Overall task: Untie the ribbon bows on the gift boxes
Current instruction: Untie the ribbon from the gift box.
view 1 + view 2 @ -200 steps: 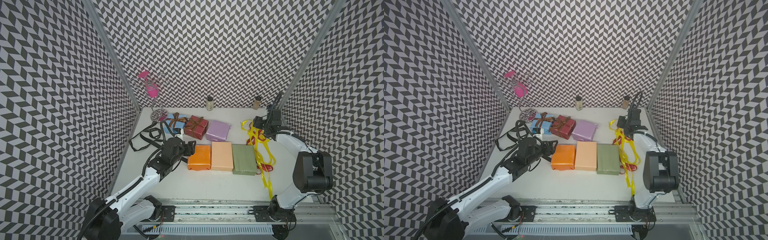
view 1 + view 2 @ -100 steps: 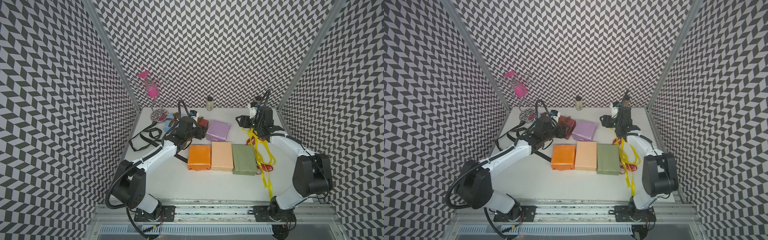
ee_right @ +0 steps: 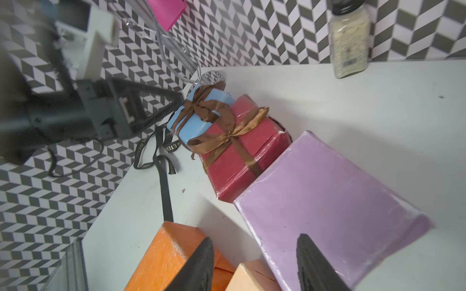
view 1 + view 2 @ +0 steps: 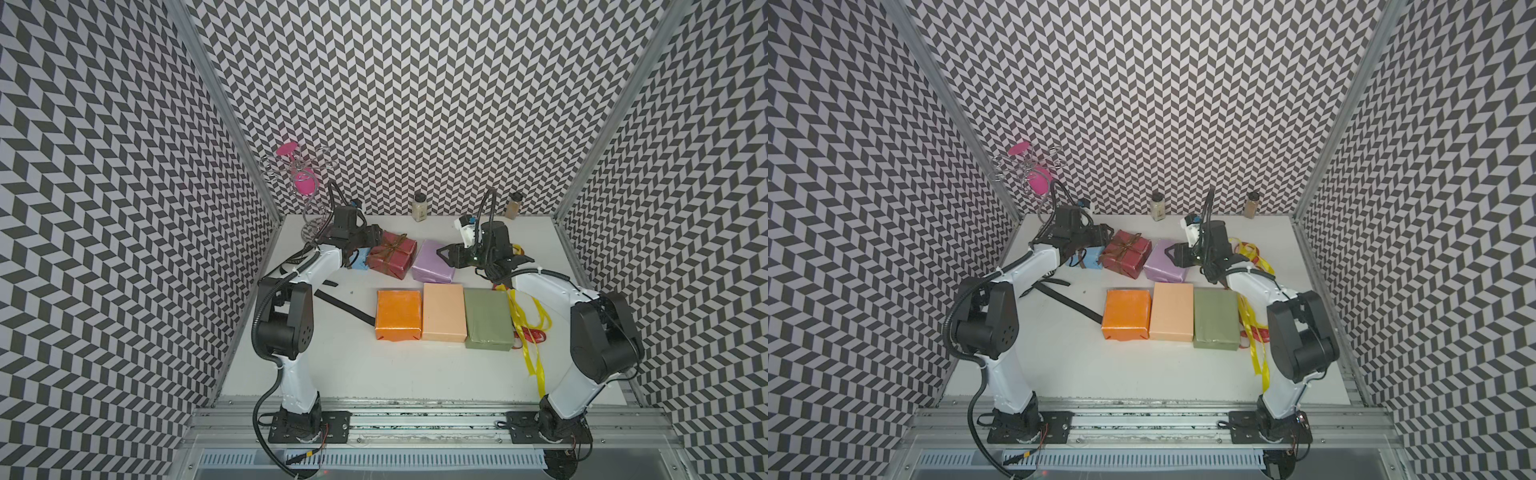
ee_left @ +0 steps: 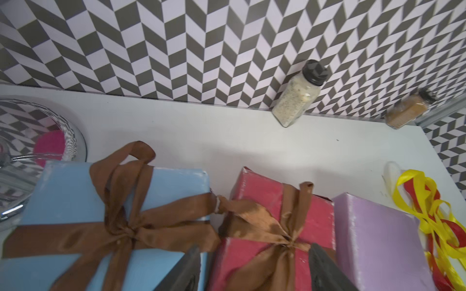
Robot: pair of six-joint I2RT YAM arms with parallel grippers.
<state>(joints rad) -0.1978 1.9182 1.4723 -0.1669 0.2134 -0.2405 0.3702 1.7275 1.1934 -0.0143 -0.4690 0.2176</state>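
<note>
Bows tied, two: brown satin ribbon bows (image 5: 126, 234) on light-blue paper-wrapped box (image 5: 68, 201) and dark-red box (image 5: 262, 199), back-left on white desk (image 4: 395, 374). Undone, four: lilac box (image 4: 432, 259), orange box (image 4: 397, 316), peach box (image 4: 444, 311), olive-green box (image 4: 487, 320) bare, loose ribbons (image 4: 533, 361) alongside. My left jaws stand apart over the dark-red box's bow; right jaws apart, empty, at the lilac box.

You see a pale spice jar (image 4: 419, 208) and a brown spice jar (image 4: 513, 205) upright against the back wall (image 4: 415, 104). A wire stand (image 4: 305, 183) occupies the back-left corner.
</note>
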